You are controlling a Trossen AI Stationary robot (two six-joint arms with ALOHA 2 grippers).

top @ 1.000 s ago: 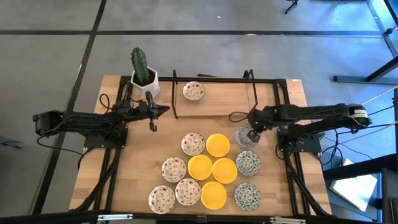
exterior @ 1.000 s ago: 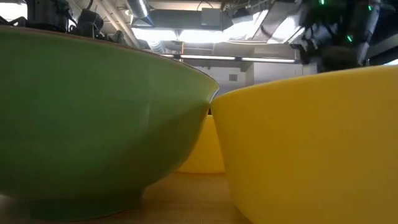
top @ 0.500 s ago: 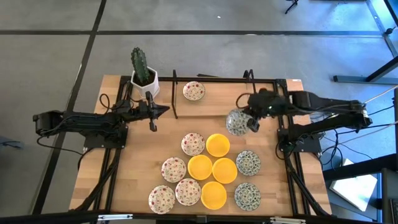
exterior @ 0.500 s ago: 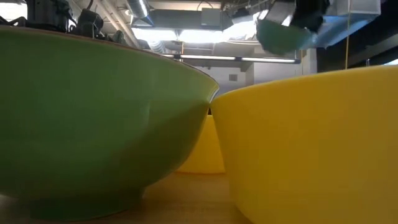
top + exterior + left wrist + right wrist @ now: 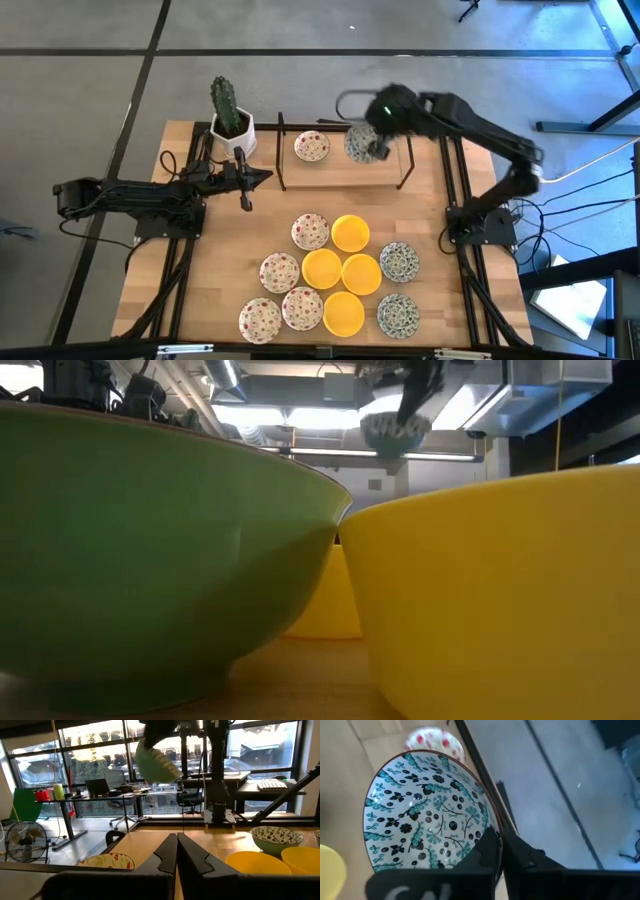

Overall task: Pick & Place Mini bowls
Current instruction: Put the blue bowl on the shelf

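My right gripper (image 5: pixel 376 148) is shut on a white mini bowl with a grey-green pattern (image 5: pixel 359 143). It holds the bowl in the air over the black wire rack (image 5: pixel 405 160) at the table's far side, beside a red-specked bowl (image 5: pixel 312 147) that rests there. The carried bowl also shows high up in the low view (image 5: pixel 393 432) and in the left wrist view (image 5: pixel 155 762). Several more mini bowls, yellow (image 5: pixel 350 233), red-specked (image 5: pixel 310 231) and green-patterned (image 5: pixel 399 261), sit clustered on the near half. My left gripper (image 5: pixel 262 177) waits shut at the table's left side, its fingers (image 5: pixel 176 840) together. My right gripper pinches the patterned bowl by its rim (image 5: pixel 492 827), one finger inside (image 5: pixel 487 850) and one outside the wall. The fingers come from above, pointing down. The bowl is lifted clear and hangs tilted below them.
A tall cactus in a white pot (image 5: pixel 231 125) stands at the far left corner. The rack's upright black bars (image 5: pixel 281 150) rise on either side of the far strip. Bare wood (image 5: pixel 230 260) lies left of the bowl cluster. Two bowls (image 5: pixel 150 550) (image 5: pixel 500 590) fill the low view.
My right gripper has risen from the right side of the bowl cluster, lifting the patterned bowl clear. It has swung the bowl toward the far edge and leftward until it is over the rack beside the red-specked bowl. The bowl has tipped on the way.
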